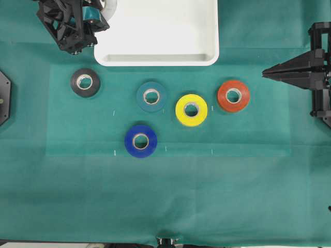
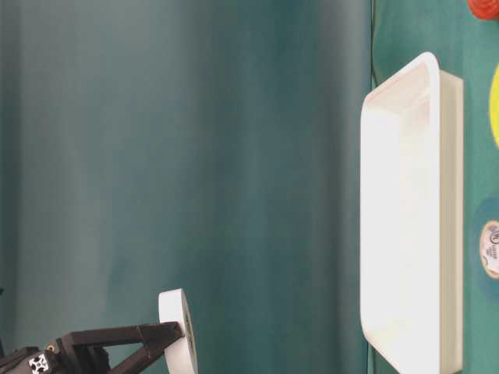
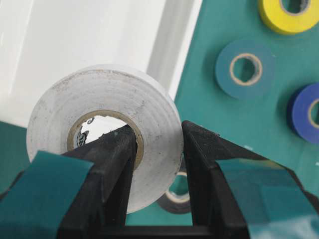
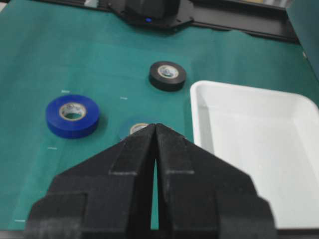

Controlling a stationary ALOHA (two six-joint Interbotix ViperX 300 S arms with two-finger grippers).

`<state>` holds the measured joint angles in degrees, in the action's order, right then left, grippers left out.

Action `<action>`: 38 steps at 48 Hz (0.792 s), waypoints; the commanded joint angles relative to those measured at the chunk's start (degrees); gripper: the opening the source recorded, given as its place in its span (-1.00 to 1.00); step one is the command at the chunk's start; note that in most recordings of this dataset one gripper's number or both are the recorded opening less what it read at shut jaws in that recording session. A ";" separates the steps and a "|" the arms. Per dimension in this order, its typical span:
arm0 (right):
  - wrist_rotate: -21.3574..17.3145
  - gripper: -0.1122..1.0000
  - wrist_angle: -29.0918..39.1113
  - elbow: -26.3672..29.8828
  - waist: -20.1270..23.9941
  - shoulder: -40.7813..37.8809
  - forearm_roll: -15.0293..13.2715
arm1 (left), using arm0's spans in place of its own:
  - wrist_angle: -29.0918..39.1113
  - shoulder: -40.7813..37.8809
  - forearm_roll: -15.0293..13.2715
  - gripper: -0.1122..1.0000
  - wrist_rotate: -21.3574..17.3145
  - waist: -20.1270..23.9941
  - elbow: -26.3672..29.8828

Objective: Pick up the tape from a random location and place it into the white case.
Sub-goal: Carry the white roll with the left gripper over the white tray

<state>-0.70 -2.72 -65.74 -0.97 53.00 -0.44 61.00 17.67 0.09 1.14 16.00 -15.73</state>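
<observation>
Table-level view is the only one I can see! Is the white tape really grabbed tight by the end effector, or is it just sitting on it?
Observer: It's gripped. In the left wrist view, one finger of the left end effector goes through the hole of the tape, and the other presses its outside.
Operator: What's the other arm doing?
Observer: The right end effector is shut and holds nothing, off at the right side of the overhead view.
Operator: How many other rolls are there?
Observer: Five lie flat on the green cloth, outside the white case: a black roll, a teal roll, a yellow roll, a red roll and a blue roll.
</observation>
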 commanded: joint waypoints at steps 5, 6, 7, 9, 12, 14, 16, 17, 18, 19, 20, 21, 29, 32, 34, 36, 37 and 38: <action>0.00 -0.80 -0.18 1.49 -0.18 -0.35 0.00 | -0.53 0.53 0.18 -0.34 -0.09 0.09 1.85; 0.00 -0.80 -0.18 1.41 -0.09 -0.35 0.00 | -0.53 0.26 0.18 -0.34 -0.09 0.09 1.93; 0.00 -0.80 -0.18 1.41 -0.09 -0.35 -0.09 | -0.53 0.09 0.18 -0.34 -0.09 0.09 1.93; 0.00 -0.80 -0.26 1.41 -0.09 -0.26 0.00 | -0.62 -0.35 0.18 -0.34 -0.09 0.09 2.11; 0.00 -0.80 -0.26 1.49 -0.09 -0.35 0.00 | -0.70 -1.05 0.18 -0.34 -0.18 0.09 2.46; 0.00 -0.80 -0.26 1.49 -0.09 -0.35 0.00 | -0.88 -1.85 0.18 -0.34 -0.18 0.09 2.99; 0.00 -0.80 -0.26 1.41 -0.18 -0.35 0.00 | -1.14 -2.46 0.18 -0.34 -0.26 0.09 3.43; 0.00 -0.80 -0.26 1.49 -0.18 -0.35 0.00 | -1.32 -2.81 0.18 -0.34 -0.35 0.09 3.78; 0.00 -0.80 -0.26 1.49 -0.18 -0.35 0.00 | -1.41 -3.16 0.18 -0.34 -0.35 0.09 4.04; 0.00 -0.80 -0.26 1.41 -0.09 -0.35 -0.09 | -1.49 -3.52 0.18 -0.34 -0.35 0.09 4.31; 0.00 -0.80 -0.26 1.41 -0.09 -0.35 0.00 | -1.67 -4.04 0.18 -0.34 -0.44 0.09 4.75; 0.00 -0.80 -0.26 1.49 -0.09 -0.35 0.00 | -1.76 -4.39 0.18 -0.34 -0.44 0.09 5.01; 0.00 -0.80 -0.18 1.41 -0.09 -0.35 0.00 | -2.20 -7.82 0.18 -0.34 -0.62 0.09 8.79; 0.00 -0.80 -0.18 1.41 -0.18 -0.35 0.00 | -2.29 -9.05 0.18 -0.34 -1.23 0.00 10.37; 0.00 -0.80 -0.18 1.41 -0.09 -0.35 0.00 | -2.29 -9.84 0.18 -0.34 -1.85 -0.09 11.43; -0.09 -0.80 -0.18 1.41 -0.09 -0.35 -0.09 | -2.29 -10.55 0.18 -0.34 -2.29 -0.26 12.48; 0.00 -0.80 -0.09 1.41 -0.09 -0.35 0.00 | -2.29 -10.99 0.18 -0.34 -2.55 -0.26 13.18; 0.00 -0.80 -0.18 1.41 -0.18 -0.35 0.00 | -2.29 -11.43 0.18 -0.34 -2.72 -0.35 13.71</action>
<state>-0.70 -2.64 -65.74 -1.05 53.00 -0.44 59.24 6.59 0.09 -1.05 16.00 -5.45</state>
